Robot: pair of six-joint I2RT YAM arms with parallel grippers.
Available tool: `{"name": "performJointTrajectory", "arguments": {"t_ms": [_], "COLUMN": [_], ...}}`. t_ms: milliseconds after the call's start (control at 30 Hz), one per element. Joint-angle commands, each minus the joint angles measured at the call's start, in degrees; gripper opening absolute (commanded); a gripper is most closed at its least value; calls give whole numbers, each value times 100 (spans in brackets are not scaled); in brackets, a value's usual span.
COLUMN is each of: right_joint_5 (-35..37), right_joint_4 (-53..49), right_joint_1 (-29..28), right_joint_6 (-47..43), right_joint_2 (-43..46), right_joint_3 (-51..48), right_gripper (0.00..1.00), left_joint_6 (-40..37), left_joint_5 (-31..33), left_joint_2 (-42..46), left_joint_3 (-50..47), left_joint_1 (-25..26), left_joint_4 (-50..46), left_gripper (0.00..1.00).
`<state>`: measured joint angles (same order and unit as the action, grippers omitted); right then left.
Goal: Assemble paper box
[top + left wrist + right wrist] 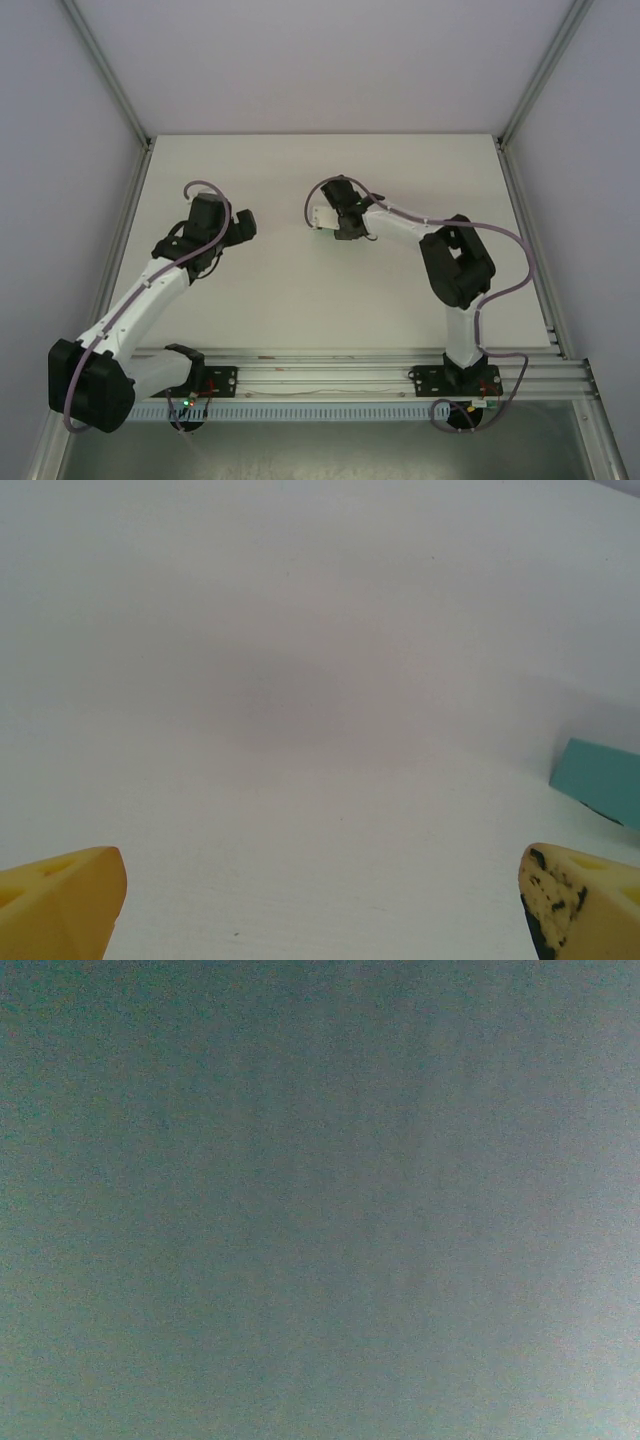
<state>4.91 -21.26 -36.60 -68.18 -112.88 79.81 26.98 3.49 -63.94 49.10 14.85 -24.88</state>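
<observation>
**Top external view.** You see 2 arms bolted to the aluminium rail at the near edge of the white table.
- The left arm rises from its base at the lower left and reaches up and to the right. The left gripper sits left of table centre and points toward the other arm.
- The right arm stands upright from its base and folds at the elbow. Its forearm runs up and to the left, which brings the right gripper near table centre.
- The paper box shows as a small trace of teal at the left side of the right gripper. It lies well apart from the left gripper, with bare table between the 2.
- You cannot tell from here whether the right gripper is spread or clamped.

**Left wrist view.** The left gripper hangs over bare table.
- Its 2 yellow fingertips sit at opposite lower corners of the frame. The jaws are spread wide and hold nothing.
- A teal corner of the paper box enters at the right edge, beyond the right-hand fingertip and apart from it.

**Right wrist view.** A dim, blurred teal-grey surface, consistent with the paper box, lies very close to the lens. You cannot make out any edge, crease or flap.
</observation>
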Motion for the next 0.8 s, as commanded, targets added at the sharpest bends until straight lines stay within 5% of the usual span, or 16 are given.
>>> {"name": "performJointTrajectory", "arguments": {"t_ms": [0,100,267,433,767], "right_joint_5": [612,561,317,-129,-958], "right_joint_4": [906,1118,1238,331,-994], "right_joint_1": [-42,-41,-40,-45,-49], "right_joint_6": [-46,-88,-362,-178,69], "right_joint_2": [156,220,463,666,942], "right_joint_3": [-308,-500,-967,-904,-642], "right_gripper": [50,53,70,98,100], "left_joint_6": [62,49,17,0,-53], "left_joint_5": [66,-84,-139,-242,-322], "left_joint_2": [166,189,241,321,152], "left_joint_3": [-111,-125,-103,-122,-122], "left_joint_1": [-61,-56,-62,-58,-54], "left_joint_4": [-16,30,52,156,229], "left_gripper": [100,100,100,100,100]}}
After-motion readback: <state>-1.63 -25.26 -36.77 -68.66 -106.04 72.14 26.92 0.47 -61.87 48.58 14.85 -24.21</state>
